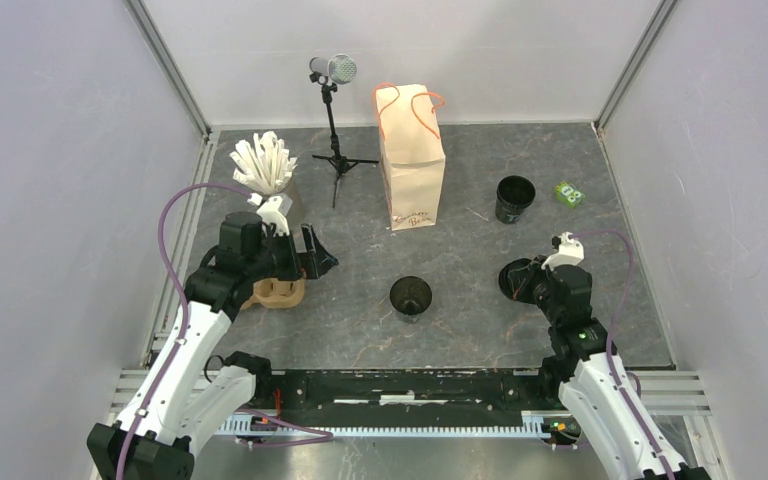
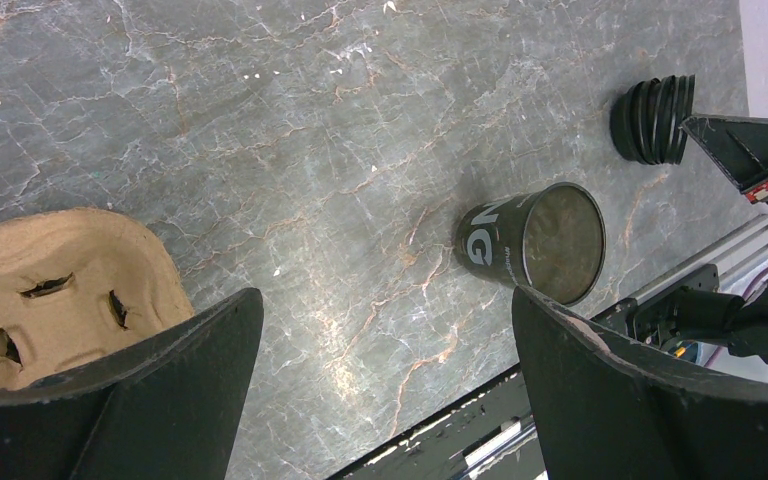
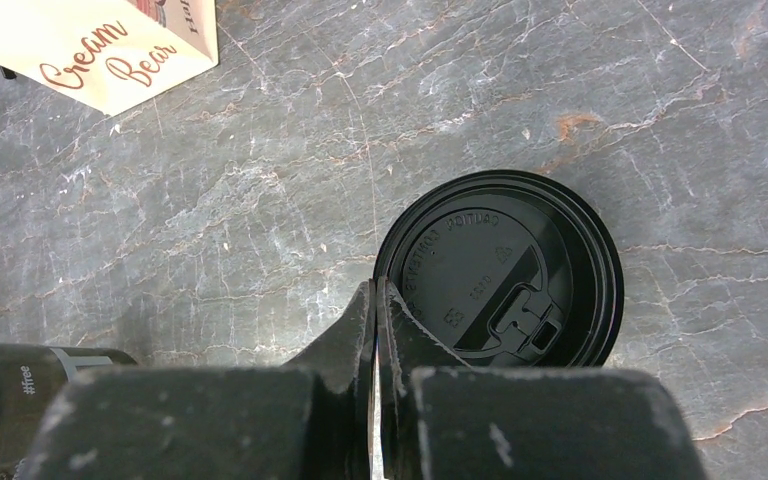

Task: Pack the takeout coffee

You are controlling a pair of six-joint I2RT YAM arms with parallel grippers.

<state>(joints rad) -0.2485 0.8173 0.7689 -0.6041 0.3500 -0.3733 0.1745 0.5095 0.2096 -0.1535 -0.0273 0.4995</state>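
Showing grey marbled tabletop (image 1: 480,300), white walls (image 1: 60,120), left fingers (image 2: 160,400) wide, right fingers (image 3: 345,340) closed

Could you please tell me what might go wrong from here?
1. The right pincer is shut at the rim of the black lid; an edge grip there may slip, or drag along more of the lid stack.
2. The black cup stands unlidded mid-table; a passing arm could tip it.

Left gripper (image 2: 385,300) points toward the right arm, jaws spread wide. Right gripper (image 3: 375,292) tilts downward, its fingers pressed together.
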